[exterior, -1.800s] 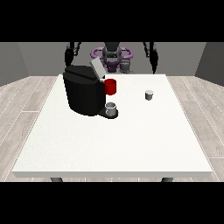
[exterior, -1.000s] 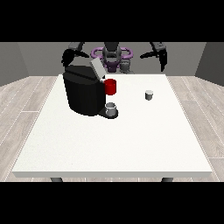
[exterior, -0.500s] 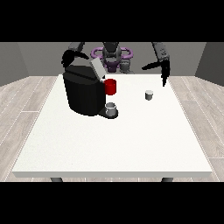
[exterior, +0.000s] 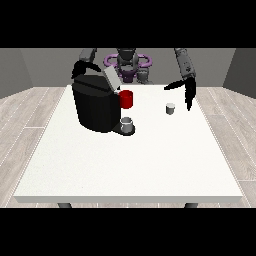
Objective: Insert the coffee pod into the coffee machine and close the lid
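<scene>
Even, bright light; shadows seemingly faint.

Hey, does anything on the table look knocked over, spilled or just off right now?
Nothing stands out. The coffee machine stands upright with its lid raised, a grey cup under its spout. The coffee pod sits upright on the white table, apart from the hand at the view's right. No spill shows.

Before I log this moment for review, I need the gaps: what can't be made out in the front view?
- Robot hand at the view's left: partly behind the coffee machine, so some of its fingers are hidden.
- Pod slot: the raised lid and the machine's body block any look inside.
- Coffee pod: too small to tell which end is up.
- Cup under the spout: its contents are not visible.
</scene>
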